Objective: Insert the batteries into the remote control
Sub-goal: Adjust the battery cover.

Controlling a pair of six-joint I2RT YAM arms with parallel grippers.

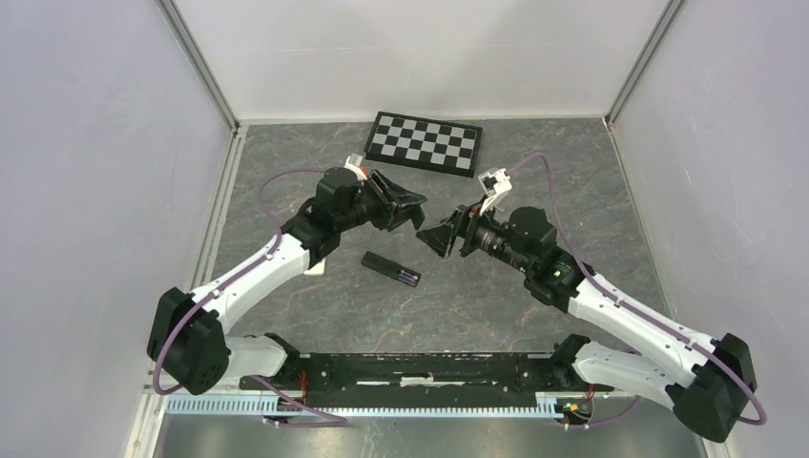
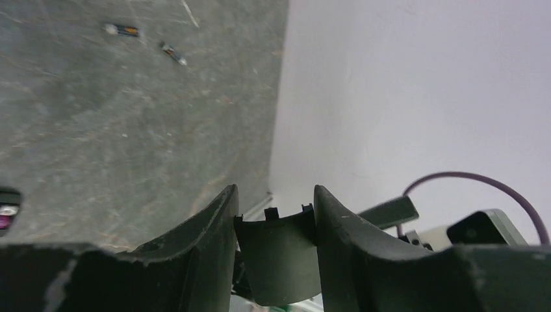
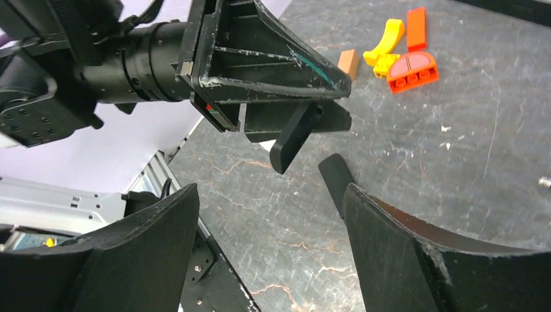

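Black plastic near the middle of the grey table [image 1: 496, 305]: the remote control [image 1: 389, 267], lying flat, back side up, compartment uncovered. Inside this compartment, at the remote's end on the robot's right, the batteries [image 1: 410, 278], blue-purple, apparently seated side by side. Just beyond the remote on its far side, raised off the table, the left gripper [image 1: 412, 208], partly closed and pinching a dark curved piece, most likely the battery cover [image 2: 276, 257]. To the right of the remote and near it, the right gripper [image 1: 437, 239], spread wide, nothing between the fingers [image 3: 149, 253]. Well apart from the remote, two tiny loose cylinders [image 2: 123, 29], perhaps spare cells; too small to tell. Judged from this: the loading itself probably done, polarity impossible to check. Left to do: bringing the cover down to the remote, fitting it over the compartment, then letting go.
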